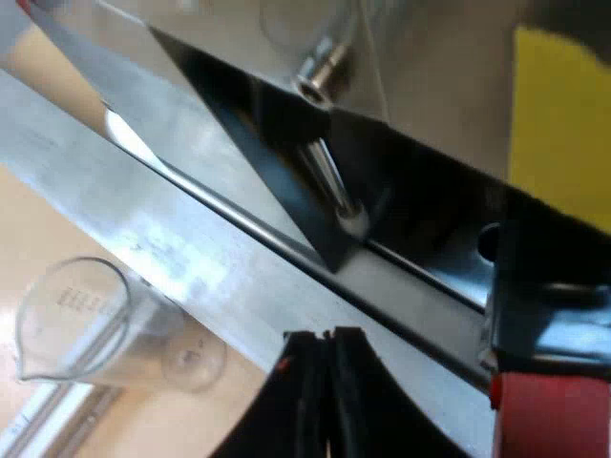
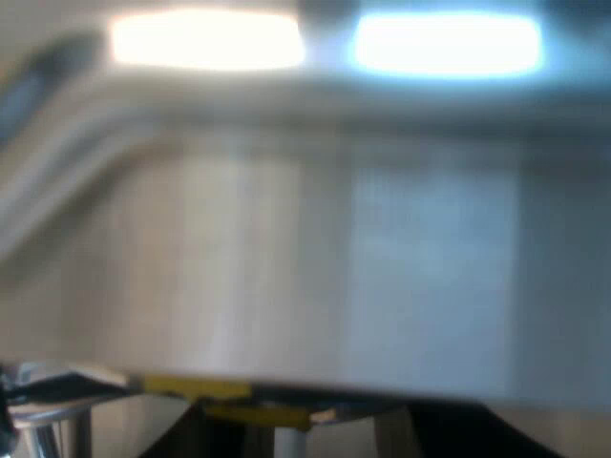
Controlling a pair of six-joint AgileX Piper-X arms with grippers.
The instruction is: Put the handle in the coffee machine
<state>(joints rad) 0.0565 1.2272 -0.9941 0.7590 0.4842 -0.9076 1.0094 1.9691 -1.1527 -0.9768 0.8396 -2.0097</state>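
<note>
My left gripper (image 1: 327, 358) is shut, its black fingers pressed together with nothing between them, close under the espresso machine's (image 1: 143, 191) metal front ledge. The dark handle (image 1: 549, 286) with its red end (image 1: 554, 415) sits at the machine's front, beside my fingers and apart from them. Whether it is locked in I cannot tell. A shiny steam wand (image 1: 329, 181) slants down from the machine above my fingers. In the right wrist view a broad brushed-metal face of the machine (image 2: 334, 267) stands very close.
A clear measuring glass (image 1: 86, 324) stands on the wooden tabletop (image 1: 38, 239) below the ledge, near my left fingers. A yellow panel (image 1: 563, 114) is on the machine's front. A yellow strip (image 2: 229, 389) and metal parts show under the metal face.
</note>
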